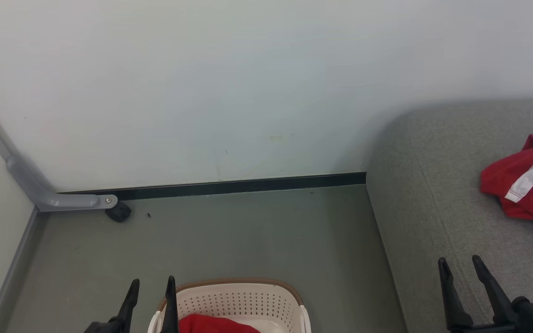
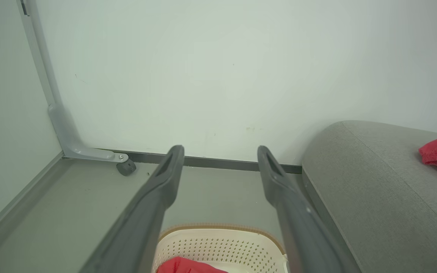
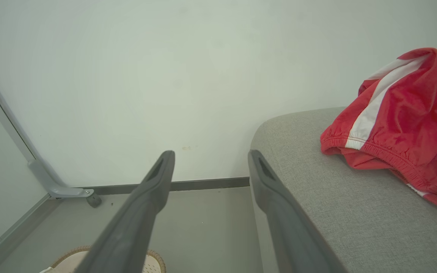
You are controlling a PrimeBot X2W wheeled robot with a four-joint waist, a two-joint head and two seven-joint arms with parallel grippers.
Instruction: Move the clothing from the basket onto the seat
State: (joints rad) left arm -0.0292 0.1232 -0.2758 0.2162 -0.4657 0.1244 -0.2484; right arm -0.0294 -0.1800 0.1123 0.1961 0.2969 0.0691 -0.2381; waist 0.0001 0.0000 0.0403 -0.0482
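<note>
The left gripper (image 1: 152, 282) hangs at the near left with its two long dark fingers spread wide and nothing between them. It is right beside the left side of a cream-white, perforated plastic laundry basket (image 1: 241, 303) with a brown rim, which stands on the grey floor (image 1: 248, 231). A soft red piece of clothing (image 1: 215, 324) lies inside the basket. The right gripper (image 1: 460, 263) is likewise released and empty, over the near part of a large grey woven-fabric sofa (image 1: 428, 208) at the right. Farther right on the sofa lies a crumpled red garment (image 1: 525, 180) with a white stripe.

The head view crops that garment at its right edge, whereas the right wrist view brings out its gathered elastic hem and the stripe running over its top. The left wrist view looks between the open fingers onto the basket's far wall and the red fabric in it. The right wrist view catches just a corner of the brown rim. At the far left, a grey metal bracket (image 1: 58, 196) with a small black wheel (image 1: 118, 212) meets the white wall (image 1: 248, 92).
</note>
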